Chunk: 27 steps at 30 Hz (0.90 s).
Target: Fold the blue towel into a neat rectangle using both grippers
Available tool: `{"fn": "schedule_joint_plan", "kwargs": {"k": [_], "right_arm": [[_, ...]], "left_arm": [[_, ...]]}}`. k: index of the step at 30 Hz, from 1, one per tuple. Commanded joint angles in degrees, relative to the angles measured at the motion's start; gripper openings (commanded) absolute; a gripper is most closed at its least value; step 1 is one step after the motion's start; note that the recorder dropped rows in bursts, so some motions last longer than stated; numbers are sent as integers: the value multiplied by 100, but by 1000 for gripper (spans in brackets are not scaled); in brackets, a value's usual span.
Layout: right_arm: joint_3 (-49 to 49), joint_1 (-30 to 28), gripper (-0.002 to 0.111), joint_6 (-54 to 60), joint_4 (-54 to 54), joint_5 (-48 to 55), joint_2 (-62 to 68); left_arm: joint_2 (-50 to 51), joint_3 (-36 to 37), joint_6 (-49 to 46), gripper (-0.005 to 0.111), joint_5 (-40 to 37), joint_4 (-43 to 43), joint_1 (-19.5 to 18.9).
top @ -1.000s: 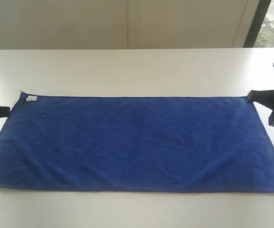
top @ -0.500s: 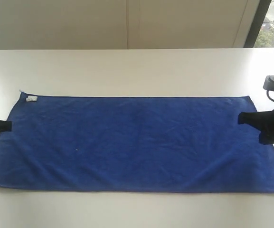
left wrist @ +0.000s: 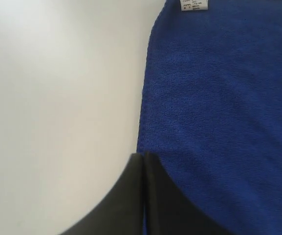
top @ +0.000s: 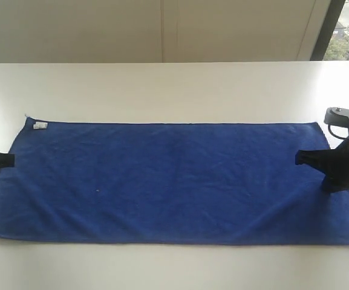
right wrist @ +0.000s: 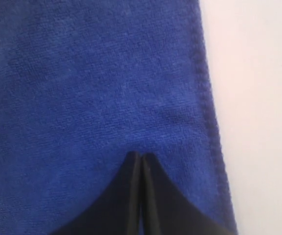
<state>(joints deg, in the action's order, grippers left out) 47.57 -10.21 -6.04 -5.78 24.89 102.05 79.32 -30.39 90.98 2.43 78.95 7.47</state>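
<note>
The towel lies flat on the counter. The left hand, clenched, sits at its 9 o'clock edge; the right hand, clenched, over its 3 o'clock end.

Four kinds of thing, five pieces in all.
One blue towel is lying across the middle of the frame, and one small white label is sitting at its upper left corner; two black grippers are showing, the left gripper at the left edge and the right gripper at the right; one white table is lying under them all.
</note>
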Motion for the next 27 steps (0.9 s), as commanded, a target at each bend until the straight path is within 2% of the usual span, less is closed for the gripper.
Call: {"fn": "schedule_joint_plan", "kwargs": {"k": [1, 8, 19, 27], "right_arm": [[-34, -58, 0, -565, 578, 71, 223], [-34, -191, 0, -1101, 1179, 175, 233], [-23, -245, 0, -1114, 1145, 52, 174], [-23, -235, 0, -1051, 710, -44, -700]], "left_arm": [[-52, 38, 49, 1, -64, 42, -8], [-52, 38, 49, 1, -64, 42, -8], [-52, 38, 27, 1, -86, 42, -8], [-422, 38, 68, 1, -128, 31, -8]]}}
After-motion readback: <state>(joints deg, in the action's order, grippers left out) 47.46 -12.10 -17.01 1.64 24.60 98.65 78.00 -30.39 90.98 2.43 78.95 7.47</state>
